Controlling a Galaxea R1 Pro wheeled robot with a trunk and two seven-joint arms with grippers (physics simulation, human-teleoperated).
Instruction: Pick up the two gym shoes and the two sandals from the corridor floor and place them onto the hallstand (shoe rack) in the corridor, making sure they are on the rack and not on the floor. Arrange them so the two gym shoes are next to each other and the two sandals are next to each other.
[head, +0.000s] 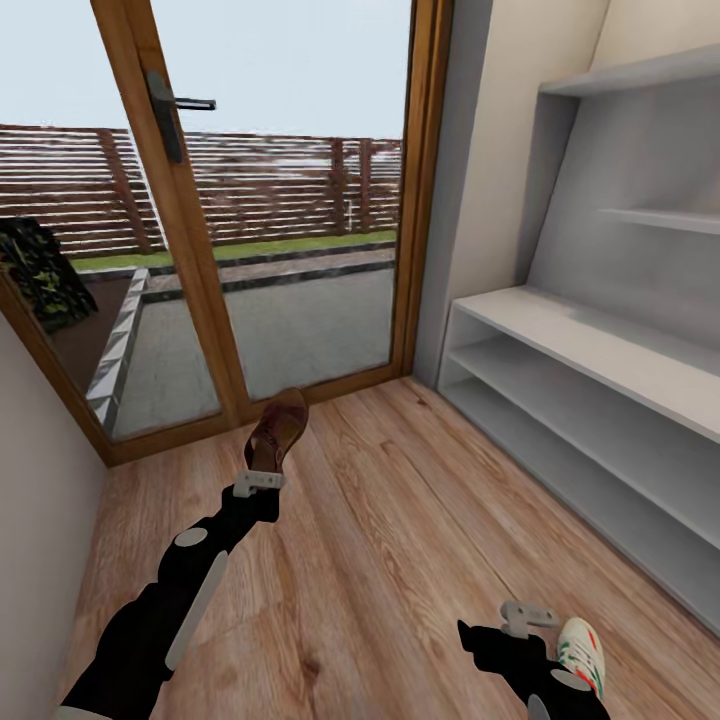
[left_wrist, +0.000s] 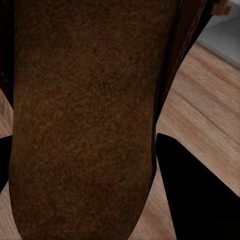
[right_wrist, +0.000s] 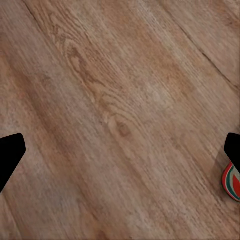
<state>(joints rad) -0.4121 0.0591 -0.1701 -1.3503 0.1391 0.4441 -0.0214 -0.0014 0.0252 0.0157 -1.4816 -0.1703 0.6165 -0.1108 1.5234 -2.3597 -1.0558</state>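
The left gripper (head: 262, 482) is raised over the corridor floor (head: 400, 520) and pinches 1 brown sandal (head: 278, 430) by its heel end, the sandal standing up from the gripper with its toe toward the glass door (head: 290, 200). In the left wrist view the sandal's tan footbed (left_wrist: 85, 115) lies between the 2 dark fingers (left_wrist: 195, 190), which press against its sides, with plank floor beneath it.

The right gripper (head: 527, 617) hangs low near the bottom edge of the head view, just beside a white gym shoe (head: 583, 652) with green and red trim that lies on the floor. In the right wrist view its fingers (right_wrist: 10, 152) stand wide apart at the 2 edges with bare planks between them, and a red, green and white tip of the gym shoe (right_wrist: 231, 182) lies next to 1 finger.

The pale grey shoe rack (head: 600, 380) stands along the right wall, with 2 low shelf tiers, a flat top and upper shelves on its back panel. Beyond the door there is a paved terrace, a strip of grass and a slatted wooden fence (head: 300, 180).
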